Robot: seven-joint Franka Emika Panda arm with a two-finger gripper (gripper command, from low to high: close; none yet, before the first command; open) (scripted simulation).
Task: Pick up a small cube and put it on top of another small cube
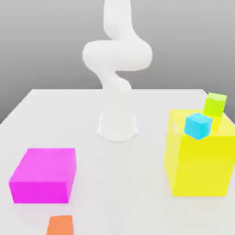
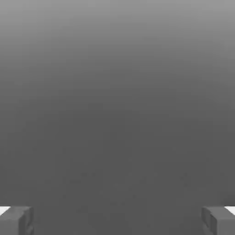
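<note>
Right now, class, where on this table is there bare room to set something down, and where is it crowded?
Free: the white table between the magenta block and the yellow block, in front of the arm's base; also the far corner behind the magenta block. Crowded: the yellow block's top, holding the cyan cube beside the lime cube; the orange cube borders the near edge.

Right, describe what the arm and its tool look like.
The arm is plain glossy white, built of rounded, bulbous segments rising from a flared white base on the white table. No cables or markings show. The tool has two blocky grey fingertips with white behind them.
</note>
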